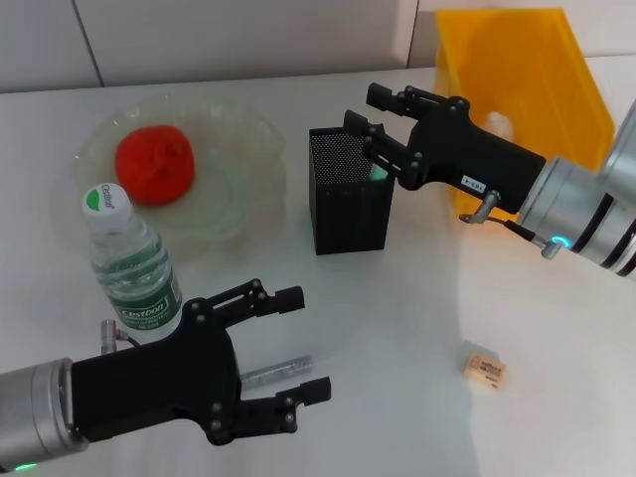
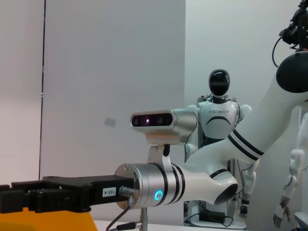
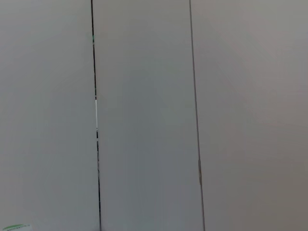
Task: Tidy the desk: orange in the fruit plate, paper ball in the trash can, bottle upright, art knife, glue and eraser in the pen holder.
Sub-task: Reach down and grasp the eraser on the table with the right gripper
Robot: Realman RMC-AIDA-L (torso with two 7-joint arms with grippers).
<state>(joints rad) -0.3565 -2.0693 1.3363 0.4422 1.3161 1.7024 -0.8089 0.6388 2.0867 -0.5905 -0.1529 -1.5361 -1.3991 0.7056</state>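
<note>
The orange lies in the pale green fruit plate at the back left. In front of the plate the bottle stands upright. My left gripper is open near the front edge, its fingers either side of the grey art knife lying on the table. My right gripper hovers open over the black mesh pen holder. The green glue shows at the holder's top, just under the lower finger. The eraser lies at the front right. I cannot make out the paper ball.
The yellow trash can stands at the back right, behind my right arm, and its edge also shows in the left wrist view below that arm. A white humanoid robot stands far off. The right wrist view shows only wall.
</note>
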